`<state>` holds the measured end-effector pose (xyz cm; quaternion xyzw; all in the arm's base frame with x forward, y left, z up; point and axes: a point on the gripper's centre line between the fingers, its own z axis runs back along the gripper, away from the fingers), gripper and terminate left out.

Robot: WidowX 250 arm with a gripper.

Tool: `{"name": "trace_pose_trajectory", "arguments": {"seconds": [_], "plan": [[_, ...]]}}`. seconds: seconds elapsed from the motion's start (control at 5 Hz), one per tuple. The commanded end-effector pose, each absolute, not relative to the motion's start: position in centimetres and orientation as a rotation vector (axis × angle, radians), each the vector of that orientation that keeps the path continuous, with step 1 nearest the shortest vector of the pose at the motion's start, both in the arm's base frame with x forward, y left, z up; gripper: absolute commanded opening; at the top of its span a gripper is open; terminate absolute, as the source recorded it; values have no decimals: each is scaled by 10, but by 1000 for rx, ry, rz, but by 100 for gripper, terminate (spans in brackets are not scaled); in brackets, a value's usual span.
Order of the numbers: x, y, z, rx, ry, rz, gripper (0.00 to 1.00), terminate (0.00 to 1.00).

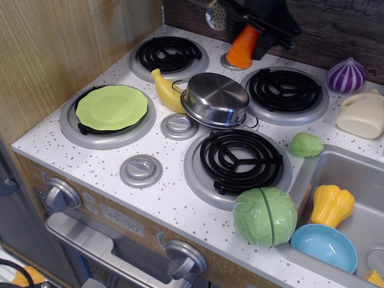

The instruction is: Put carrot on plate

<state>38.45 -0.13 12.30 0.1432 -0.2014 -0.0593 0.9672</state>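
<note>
The orange carrot (242, 48) hangs tilted in my black gripper (255, 31) at the top of the view, above the strip between the two back burners. The gripper is shut on its upper end, and the blunt tip points down and left. The lime-green plate (111, 107) lies flat on the front left burner, well to the left of and nearer than the carrot. Nothing lies on it.
A steel pot (216, 99) and a yellow banana (166, 89) stand between the carrot and the plate. A purple onion (346, 75), a cream jug (363, 114), two green cabbages (264, 216), and a sink with a squash (331, 204) and blue bowl (324, 246) are on the right.
</note>
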Motion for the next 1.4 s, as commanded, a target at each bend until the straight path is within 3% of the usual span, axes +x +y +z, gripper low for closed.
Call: {"name": "trace_pose_trajectory", "arguments": {"seconds": [0.0, 0.2, 0.4, 0.8, 1.0, 1.2], "plan": [[362, 64, 142, 362, -468, -80, 0, 0], [340, 102, 131, 354, -444, -92, 0, 0], [324, 127, 110, 316, -479, -72, 0, 0], [320, 130, 69, 260, -600, -52, 0, 0], [327, 126, 66, 245, -644, -105, 100, 0], [327, 126, 66, 245, -644, -105, 100, 100]]}}
